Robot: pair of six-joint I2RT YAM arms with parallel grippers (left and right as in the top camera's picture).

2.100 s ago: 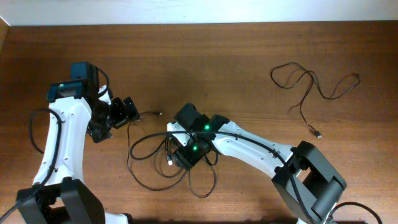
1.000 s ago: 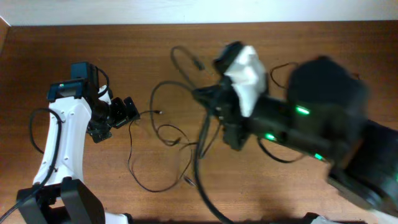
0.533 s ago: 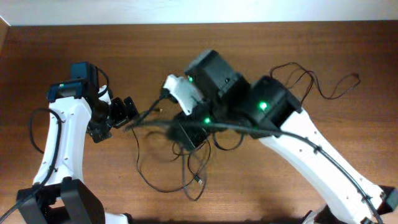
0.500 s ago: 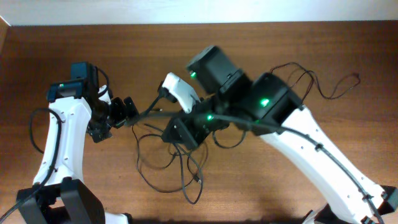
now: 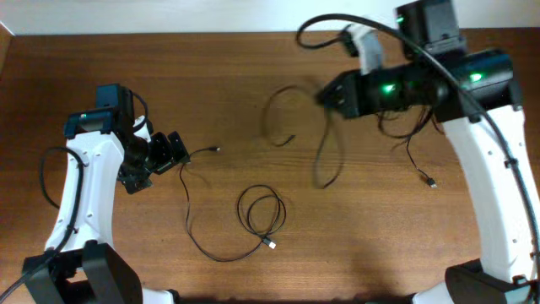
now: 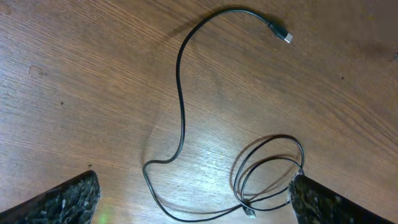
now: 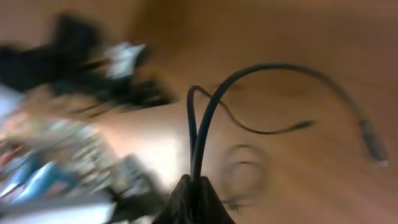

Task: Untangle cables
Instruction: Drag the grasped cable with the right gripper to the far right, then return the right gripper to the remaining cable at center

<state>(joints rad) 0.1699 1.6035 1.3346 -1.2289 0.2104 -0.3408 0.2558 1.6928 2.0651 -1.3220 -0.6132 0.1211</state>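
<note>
Even, fairly bright light falls on the brown surface (image 5: pixel 253 93) in the overhead view, with only faint shadows; the hanging cable (image 5: pixel 325 160) there is smeared by motion. The left wrist view is sharp, and the lying cable (image 6: pixel 181 99) casts a soft shadow just beside itself. The right wrist view is heavily blurred, worst at its left side; only the strands nearest the lens are readable.
</note>
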